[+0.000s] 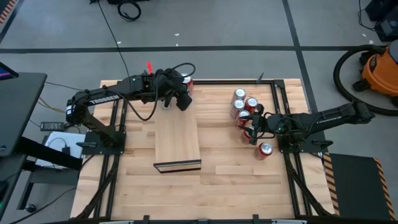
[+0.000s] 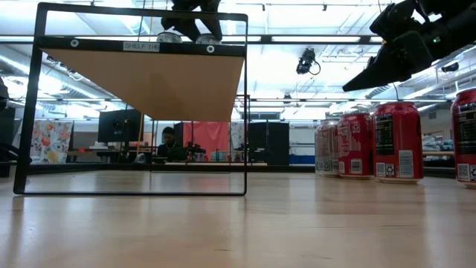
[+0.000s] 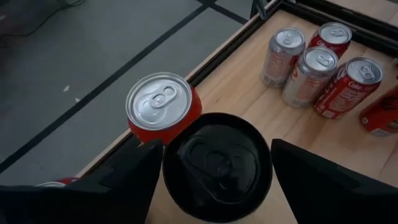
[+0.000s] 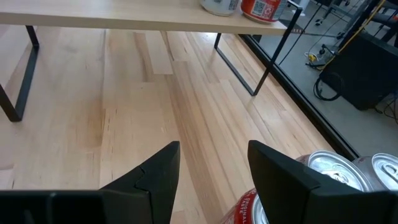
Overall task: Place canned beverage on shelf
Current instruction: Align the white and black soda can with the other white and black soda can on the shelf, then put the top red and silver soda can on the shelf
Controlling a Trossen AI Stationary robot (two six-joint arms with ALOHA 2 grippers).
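Note:
The shelf point(image 1: 177, 140) is a pale wood slab on a black frame, standing over the tabletop. At its far end a can with a shaded top point(image 3: 217, 165) stands upright next to a red can point(image 3: 163, 109). My left gripper point(image 3: 217, 186) is open above the shaded can, one finger close on each side. Both cans also show in the right wrist view on the shelf point(image 4: 124, 15). My right gripper point(image 4: 211, 180) waits open at the table's right, just above a group of cans point(image 1: 244, 106), with nothing between its fingers. My left gripper comes at the shaded can slanting down from above. Its fingers point(image 3: 134, 177) stand right beside the can's upper wall point(image 3: 171, 168) on two opposite sides. Whether they touch it I cannot tell. The can stands upright on the shelf.
Several red and silver cans point(image 2: 372, 141) stand on the tabletop at the right, and one can point(image 1: 265, 149) stands upright nearer the front. The shelf's black leg frame point(image 2: 245, 112) stands on the table. Bare wood lies under and in front of the shelf.

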